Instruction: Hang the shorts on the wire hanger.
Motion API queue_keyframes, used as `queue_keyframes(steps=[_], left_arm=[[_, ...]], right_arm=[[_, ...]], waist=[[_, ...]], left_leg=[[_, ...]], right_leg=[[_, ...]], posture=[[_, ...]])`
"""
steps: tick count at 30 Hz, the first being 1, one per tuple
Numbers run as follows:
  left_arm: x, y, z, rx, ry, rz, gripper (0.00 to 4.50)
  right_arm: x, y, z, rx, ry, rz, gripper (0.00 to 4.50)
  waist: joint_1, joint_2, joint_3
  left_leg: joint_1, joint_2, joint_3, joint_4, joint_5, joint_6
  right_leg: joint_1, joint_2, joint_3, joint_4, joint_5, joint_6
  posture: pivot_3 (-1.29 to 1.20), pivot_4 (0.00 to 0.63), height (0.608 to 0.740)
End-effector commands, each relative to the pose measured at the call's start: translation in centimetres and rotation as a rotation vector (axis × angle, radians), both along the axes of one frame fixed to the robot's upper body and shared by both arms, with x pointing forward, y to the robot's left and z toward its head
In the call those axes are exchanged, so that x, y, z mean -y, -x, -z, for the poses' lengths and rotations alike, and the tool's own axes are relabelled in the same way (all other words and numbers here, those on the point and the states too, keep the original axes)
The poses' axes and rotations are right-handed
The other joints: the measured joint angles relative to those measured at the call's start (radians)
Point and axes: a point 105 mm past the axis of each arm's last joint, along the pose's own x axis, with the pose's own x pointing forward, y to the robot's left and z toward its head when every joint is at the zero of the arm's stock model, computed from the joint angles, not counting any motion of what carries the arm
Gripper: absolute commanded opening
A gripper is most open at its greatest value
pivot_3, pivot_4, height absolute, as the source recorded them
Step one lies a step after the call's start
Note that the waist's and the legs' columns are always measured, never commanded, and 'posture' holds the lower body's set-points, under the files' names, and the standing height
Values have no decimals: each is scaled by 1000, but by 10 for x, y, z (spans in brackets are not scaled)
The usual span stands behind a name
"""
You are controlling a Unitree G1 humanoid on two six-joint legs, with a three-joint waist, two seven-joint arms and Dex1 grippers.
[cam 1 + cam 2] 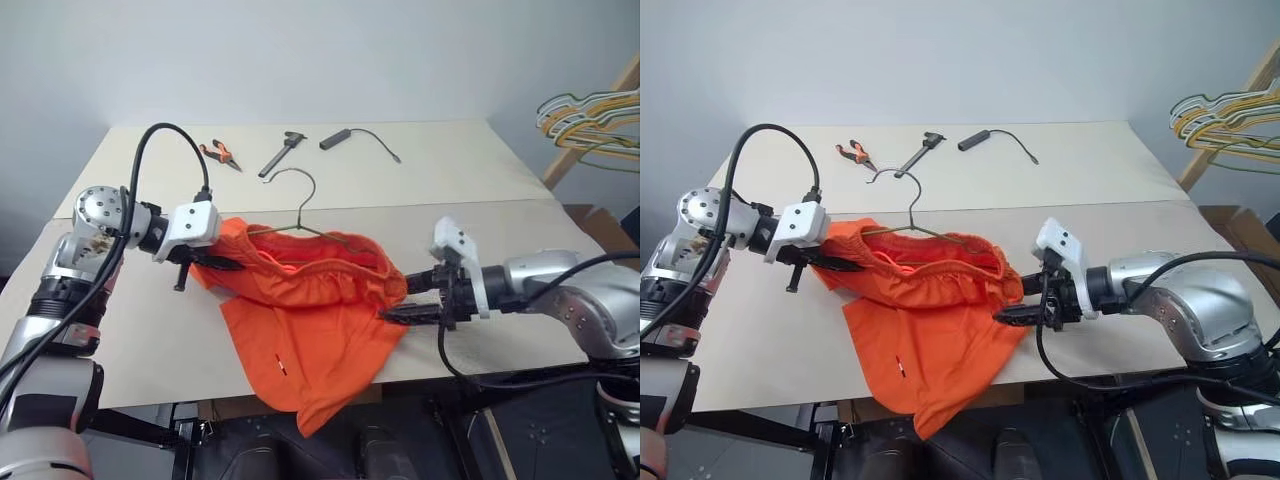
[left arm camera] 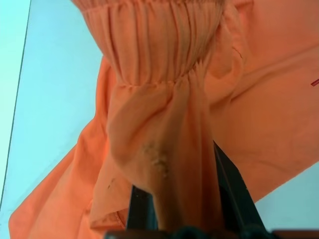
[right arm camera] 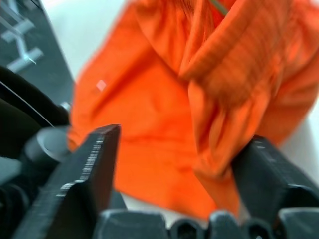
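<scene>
The shorts [image 1: 310, 320] lie bunched near the front edge of the worktop [image 1: 450, 170], one leg spilling over that edge toward 6 o'clock; the wire hanger [image 1: 300, 215] is threaded into their waistband, its hook rising free at 12 o'clock of the cloth and its lower wire hidden inside the orange folds; the left gripper [image 1: 222, 265] sits at 9 o'clock of the shorts, its fingers [image 2: 234, 191] closed on a gathered fold of waistband, cloth pinched between them in the left wrist view; the right gripper [image 1: 1018, 314] sits at 3 o'clock of the shorts, its fingers [image 3: 92, 172] spread apart with a hanging fold of cloth between them and one finger touching or nearly touching it, nothing clamped; both forearms reach in roughly level from opposite sides, tips angled slightly down and pointed toward each other across the garment; counted: one pair of shorts, one wire hanger in it, one pair of orange-handled pliers [image 1: 220, 153], one dark hand tool [image 1: 280, 153] and one black cabled device [image 1: 345, 137] at 12 o'clock on the far worktop, and one bundle of coloured hangers [image 1: 590, 115] off the worktop at 2 o'clock.
</scene>
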Motion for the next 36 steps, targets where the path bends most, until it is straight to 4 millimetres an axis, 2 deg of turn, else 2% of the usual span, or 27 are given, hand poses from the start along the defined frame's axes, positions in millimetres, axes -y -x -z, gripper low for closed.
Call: queue_keyframes(steps=[1,3,6,8,11,13,17,23,27,30,36], left_arm=[[0,-3,-16,64,25,-7,17],[0,-3,-16,66,27,-7,17],[-1,-2,-16,67,28,-6,17],[-1,-1,-16,67,26,-5,17],[-3,1,-14,58,6,4,17],[-5,1,-13,50,-12,10,17],[-5,0,-13,50,-43,18,17],[-3,-4,-17,62,-63,32,17],[-2,-4,-18,59,-58,39,17],[-1,-3,-18,57,-57,42,17],[-2,-3,-18,54,-56,42,17]], right_arm=[[12,-6,-12,92,45,19,4474],[21,-7,-15,125,77,16,4474],[33,-11,-32,188,77,4,4474],[39,-14,-45,230,49,-6,4474],[32,-19,-79,294,-55,-44,4474],[17,-22,-91,325,-97,-82,4474],[-28,-32,-103,386,-155,-157,4474],[-95,-43,-95,397,-193,-209,4474],[-116,-48,-88,382,-202,-204,4474],[-124,-51,-81,368,-203,-202,3896],[-127,-50,-79,361,-222,-229,1803]], waist=[[1,0,0],[1,0,0],[2,0,0],[3,0,0],[-1,0,0],[-7,0,0],[-22,1,-1],[-22,1,-2],[-21,1,-2],[-23,1,-3],[-25,1,-3]], left_leg=[[0,0,0,0,0,0],[0,0,0,0,0,0],[0,0,0,0,0,0],[0,0,0,0,0,0],[0,0,0,0,0,0],[1,0,1,-1,0,0],[2,0,1,-1,0,0],[-2,0,0,-1,1,-1],[-5,0,0,0,3,-6],[-5,0,0,0,4,-6],[-5,0,0,0,3,-6]], right_leg=[[0,0,0,0,0,0],[0,0,0,0,0,0],[0,0,0,-1,0,0],[0,0,0,-1,0,0],[0,0,0,0,0,0],[0,0,1,0,0,0],[0,0,1,0,0,0],[-2,0,0,6,0,0],[-3,0,-1,5,0,0],[-3,0,-1,4,0,0],[-3,0,-1,4,0,0]], posture=[[-74,55,740],[-73,55,740],[-60,55,740],[-57,55,740],[-59,54,740],[-61,52,740],[-67,49,740],[-68,46,740],[-69,47,740],[-67,49,740],[-65,52,740]])
